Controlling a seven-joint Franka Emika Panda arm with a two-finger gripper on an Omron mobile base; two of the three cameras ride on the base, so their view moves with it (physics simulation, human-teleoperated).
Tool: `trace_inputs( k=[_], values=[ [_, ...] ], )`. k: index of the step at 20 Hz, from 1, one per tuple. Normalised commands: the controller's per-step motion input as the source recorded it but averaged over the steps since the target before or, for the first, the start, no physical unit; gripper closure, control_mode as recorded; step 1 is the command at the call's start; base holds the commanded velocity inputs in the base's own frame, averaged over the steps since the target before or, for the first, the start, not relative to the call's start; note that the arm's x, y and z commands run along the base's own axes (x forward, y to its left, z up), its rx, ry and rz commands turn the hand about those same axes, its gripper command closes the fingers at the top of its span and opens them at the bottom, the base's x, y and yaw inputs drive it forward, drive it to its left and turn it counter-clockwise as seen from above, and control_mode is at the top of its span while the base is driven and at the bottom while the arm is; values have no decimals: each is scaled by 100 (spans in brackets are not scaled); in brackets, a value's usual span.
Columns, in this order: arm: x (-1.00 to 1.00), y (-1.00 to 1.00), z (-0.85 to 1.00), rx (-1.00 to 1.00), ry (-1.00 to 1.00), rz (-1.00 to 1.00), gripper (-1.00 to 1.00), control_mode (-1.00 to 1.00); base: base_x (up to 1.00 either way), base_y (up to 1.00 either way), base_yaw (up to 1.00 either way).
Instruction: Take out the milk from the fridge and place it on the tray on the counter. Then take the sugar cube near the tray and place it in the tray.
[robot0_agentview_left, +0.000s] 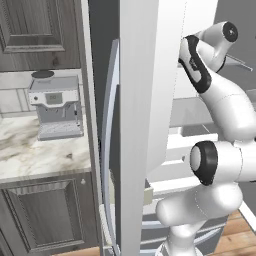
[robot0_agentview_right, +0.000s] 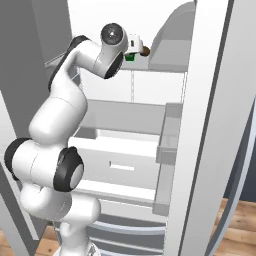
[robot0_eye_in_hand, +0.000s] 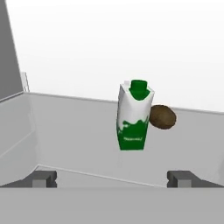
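Observation:
The milk (robot0_eye_in_hand: 132, 118), a small carton with a green lower part, white top and green cap, stands upright on a light grey shelf inside the fridge (robot0_agentview_right: 127, 116). A sliver of the milk's green (robot0_agentview_right: 130, 58) peeks out beside my hand in the right base view. My gripper (robot0_eye_in_hand: 113, 178) is open, its fingertips (robot0_eye_in_hand: 43, 178) spread wide, a short way in front of the carton and apart from it, with nothing between them. The gripper (robot0_agentview_right: 136, 46) is reaching into the upper shelf. The tray and the sugar cube are out of view.
A round brown fruit (robot0_eye_in_hand: 162, 117) lies behind the carton to its right. The open fridge door (robot0_agentview_left: 142, 100) with its curved silver handle (robot0_agentview_left: 111, 140) stands left of the arm. The counter (robot0_agentview_left: 40, 150) carries a grey coffee machine (robot0_agentview_left: 56, 107). Door bins (robot0_agentview_right: 167, 142) line the right.

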Motion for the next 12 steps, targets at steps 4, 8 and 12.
trace_inputs(
  k=[4, 8, 12],
  values=[
    [41, -2, 0, 0, 1, 0, -100, -100, 0, 0, 0],
    [38, 0, 0, 0, 1, 0, -100, -100, 0, 0, 0],
    [24, 0, 0, 0, 1, 0, -100, -100, 0, 0, 0]
  ],
)
